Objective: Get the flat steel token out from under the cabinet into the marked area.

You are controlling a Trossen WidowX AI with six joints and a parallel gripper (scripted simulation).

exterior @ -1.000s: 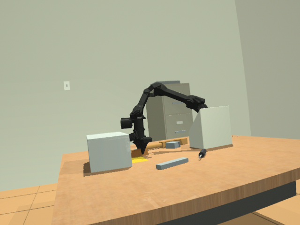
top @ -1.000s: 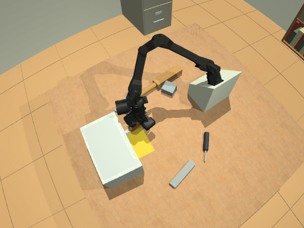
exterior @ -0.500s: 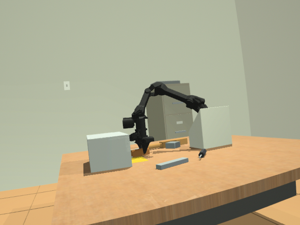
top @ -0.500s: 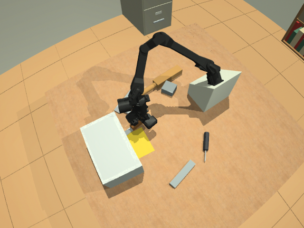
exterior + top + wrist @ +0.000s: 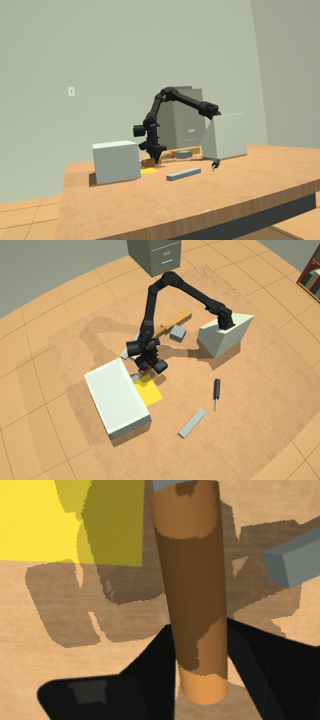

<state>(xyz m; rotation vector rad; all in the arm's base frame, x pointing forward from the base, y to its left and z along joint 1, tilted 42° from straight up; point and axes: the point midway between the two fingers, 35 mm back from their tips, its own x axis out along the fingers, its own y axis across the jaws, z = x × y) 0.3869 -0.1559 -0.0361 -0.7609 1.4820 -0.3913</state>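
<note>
My gripper [image 5: 150,369] [image 5: 156,160] [image 5: 195,626] is shut on the orange-brown round handle [image 5: 148,162] [image 5: 192,580] of a tool, low over the table. The tool's flat grey shaft [image 5: 136,377] [image 5: 170,484] points at the cabinet's front; its far end is hidden in the top view. The cabinet [image 5: 116,395] [image 5: 117,162] is a pale box at the left. The yellow marked area [image 5: 148,392] [image 5: 147,170] [image 5: 40,520] lies in front of it, beside the tool. The token is not visible, and the vent slots do not show.
A grey bar [image 5: 191,423] [image 5: 184,174] and a black screwdriver [image 5: 217,389] [image 5: 215,163] lie on the right. A grey block [image 5: 177,333] [image 5: 184,154] sits by an orange wooden piece [image 5: 178,318] behind the gripper. Another grey bar [image 5: 124,354] [image 5: 300,562] lies near the cabinet's back corner.
</note>
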